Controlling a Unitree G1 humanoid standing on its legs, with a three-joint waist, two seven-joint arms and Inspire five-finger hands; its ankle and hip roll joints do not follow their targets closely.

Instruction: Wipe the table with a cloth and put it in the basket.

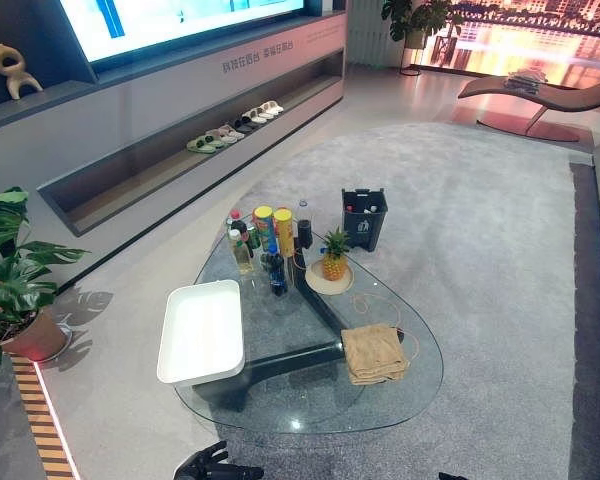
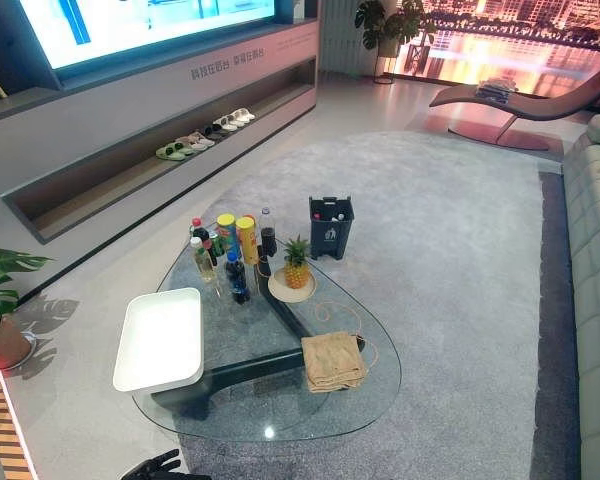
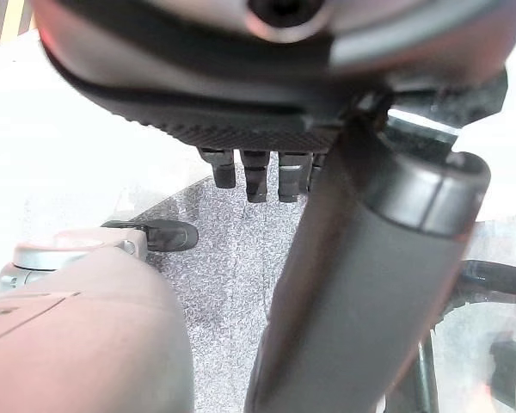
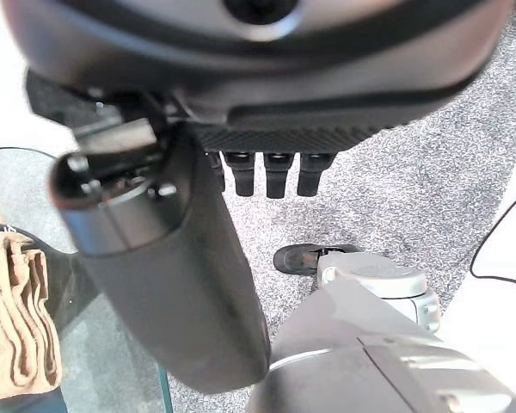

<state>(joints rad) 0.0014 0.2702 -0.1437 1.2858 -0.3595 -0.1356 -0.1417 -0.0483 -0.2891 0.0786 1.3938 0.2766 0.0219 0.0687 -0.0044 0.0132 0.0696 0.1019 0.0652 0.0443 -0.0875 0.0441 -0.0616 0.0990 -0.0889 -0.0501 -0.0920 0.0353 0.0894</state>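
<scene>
A folded tan cloth point(image 1: 373, 352) lies on the near right part of the glass table point(image 1: 280, 405); it also appears in the right wrist view point(image 4: 17, 318). A white rectangular basket point(image 1: 202, 332) stands on the table's left side, with nothing in it. My left hand point(image 1: 212, 464) hangs low in front of the table's near edge, fingers point(image 3: 258, 176) relaxed and holding nothing. My right hand point(image 4: 172, 267) hangs beside the table's near right edge, apart from the cloth, fingers point(image 4: 267, 176) straight and empty.
Several bottles and cans point(image 1: 265, 240) and a pineapple point(image 1: 333, 256) on a plate crowd the table's far end. A thin cord loops on the glass by the cloth. A black bin point(image 1: 365, 218) stands on the carpet beyond. A potted plant point(image 1: 10, 290) is at the left, a sofa point(image 2: 595, 300) at the right.
</scene>
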